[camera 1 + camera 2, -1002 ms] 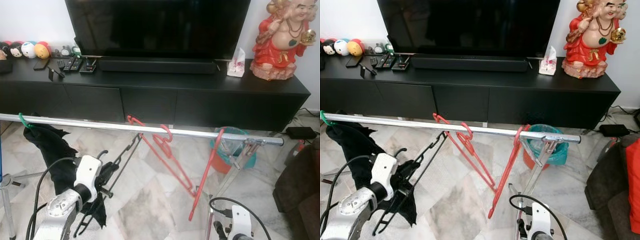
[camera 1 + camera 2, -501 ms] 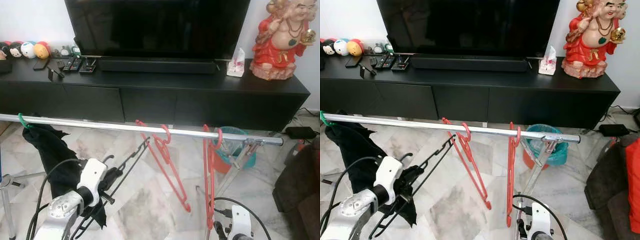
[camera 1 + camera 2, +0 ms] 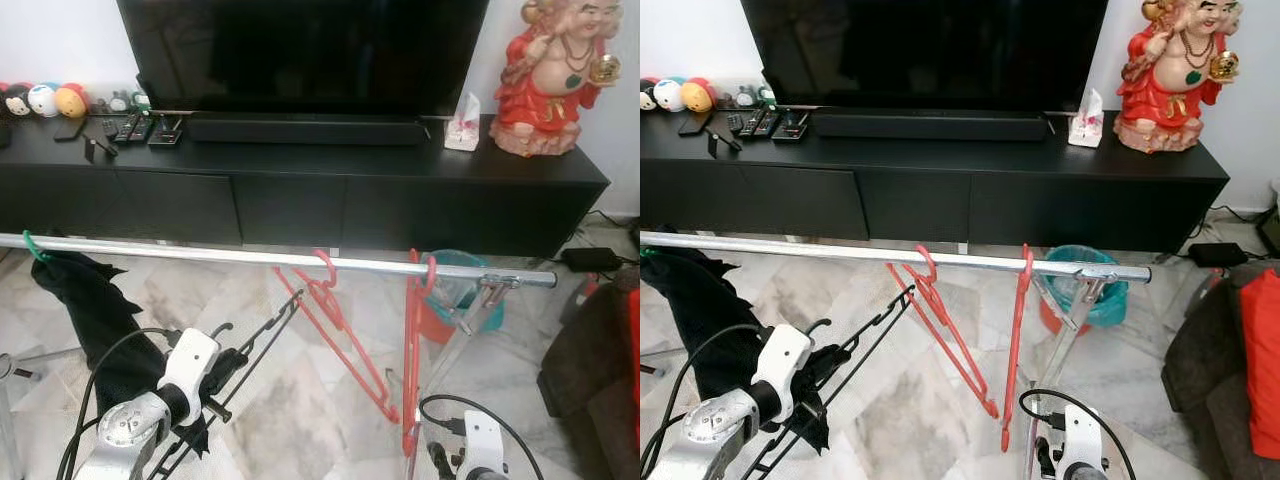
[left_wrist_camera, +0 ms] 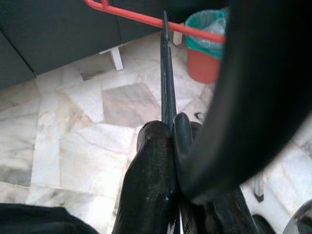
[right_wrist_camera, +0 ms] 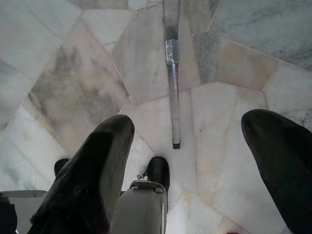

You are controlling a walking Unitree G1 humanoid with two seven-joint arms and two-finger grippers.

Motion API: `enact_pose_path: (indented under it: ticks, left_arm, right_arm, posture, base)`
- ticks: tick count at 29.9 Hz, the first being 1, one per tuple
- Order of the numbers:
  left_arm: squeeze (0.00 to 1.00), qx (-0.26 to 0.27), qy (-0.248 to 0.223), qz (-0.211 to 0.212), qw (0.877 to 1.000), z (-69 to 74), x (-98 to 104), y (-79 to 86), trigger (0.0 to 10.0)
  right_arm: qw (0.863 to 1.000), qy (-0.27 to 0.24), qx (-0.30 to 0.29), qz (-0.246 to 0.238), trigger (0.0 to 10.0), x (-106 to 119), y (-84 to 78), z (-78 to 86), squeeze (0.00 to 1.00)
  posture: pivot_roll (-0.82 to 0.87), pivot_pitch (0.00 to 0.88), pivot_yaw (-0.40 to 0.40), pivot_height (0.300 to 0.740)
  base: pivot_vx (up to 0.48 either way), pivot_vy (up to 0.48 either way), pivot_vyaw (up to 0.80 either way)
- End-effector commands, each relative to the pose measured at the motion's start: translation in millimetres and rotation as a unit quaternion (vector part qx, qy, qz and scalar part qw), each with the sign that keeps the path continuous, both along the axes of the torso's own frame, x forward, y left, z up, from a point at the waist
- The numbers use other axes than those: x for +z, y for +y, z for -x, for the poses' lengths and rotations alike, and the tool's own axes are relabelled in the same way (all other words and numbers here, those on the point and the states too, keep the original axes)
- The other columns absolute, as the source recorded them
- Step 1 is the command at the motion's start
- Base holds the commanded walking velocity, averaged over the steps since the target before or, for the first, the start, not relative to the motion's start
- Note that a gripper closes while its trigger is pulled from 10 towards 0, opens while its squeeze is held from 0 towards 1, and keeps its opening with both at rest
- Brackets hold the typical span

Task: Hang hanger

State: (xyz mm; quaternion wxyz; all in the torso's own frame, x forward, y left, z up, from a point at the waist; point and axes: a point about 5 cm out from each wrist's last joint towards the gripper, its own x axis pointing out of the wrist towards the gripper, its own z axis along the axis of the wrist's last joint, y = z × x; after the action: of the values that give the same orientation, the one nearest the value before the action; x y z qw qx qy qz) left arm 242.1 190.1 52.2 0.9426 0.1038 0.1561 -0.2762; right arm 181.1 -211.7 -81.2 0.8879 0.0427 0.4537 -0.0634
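Observation:
A silver clothes rail (image 3: 200, 255) runs across in front of me at waist height. Two red hangers hang on it: one tilted (image 3: 335, 320), one near vertical (image 3: 413, 350). My left gripper (image 3: 225, 365) is low at the left, below the rail, shut on a black hanger (image 3: 258, 335) whose arm end points up toward the rail. In the left wrist view the fingers (image 4: 151, 161) pinch the black hanger's thin edge (image 4: 165, 73). My right gripper (image 5: 190, 124) hangs open over the marble floor by the rack's foot bar (image 5: 171, 73).
A black garment (image 3: 95, 310) hangs from a green hook (image 3: 30, 245) at the rail's left end. Behind the rail stand a black TV console (image 3: 300, 190), a red statue (image 3: 545, 80) and a teal bin (image 3: 455, 285). Dark furniture (image 3: 600, 380) is at the right.
The right red hanger has swung from a slant to near vertical, and the other red hanger still sways. My left gripper with the black hanger has drifted slightly right. The camera shifted a little.

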Motion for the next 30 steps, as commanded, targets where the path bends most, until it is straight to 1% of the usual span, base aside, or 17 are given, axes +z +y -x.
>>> enact_pose_path:
  ticks: [1,6,13,19,23,30]
  left_arm:
    - [0.0,-0.004,0.015,-0.016,1.0,3.8,-6,0.5,10.0]
    - [0.0,0.002,0.018,-0.028,0.999,3.6,-10,1.6,10.0]
    - [0.0,0.012,0.013,-0.028,0.999,3.2,-10,1.3,10.0]
    - [0.0,0.019,0.003,-0.01,1.0,2.4,-6,3.3,10.0]
    - [0.0,0.019,-0.001,-0.008,1.0,2.3,-5,3.5,10.0]
    - [0.0,0.023,-0.017,0.016,0.999,-0.4,2,1.5,10.0]
  right_arm:
    - [1.0,0.0,0.005,0.004,10.0,1,-2.1,-1.1,0.0]
    - [1.0,0.0,0.006,0.003,10.0,1,-1.8,-1.5,0.0]
    - [1.0,0.0,0.007,0.004,10.0,1,-2.5,-1.7,0.0]
    - [1.0,0.0,0.01,0.004,10.0,1,-3.0,-1.8,0.0]
    - [1.0,0.0,0.01,0.004,10.0,1,-3.0,-1.7,0.0]
    - [1.0,0.001,0.011,0.004,10.0,1,-2.9,-1.9,0.0]
  posture:
    - [0.0,0.008,-0.023,0.74]
    - [0.0,0.008,-0.024,0.74]
    - [0.0,0.008,-0.03,0.74]
    - [0.0,0.008,-0.032,0.74]
    - [0.0,0.008,-0.032,0.74]
    - [0.0,0.009,-0.033,0.74]
  base:
    - [0.0,0.0,0.0]
    - [0.0,0.0,0.0]
    - [0.0,0.0,0.0]
    - [0.0,0.0,0.0]
    - [0.0,0.0,0.0]
    - [0.0,0.0,0.0]
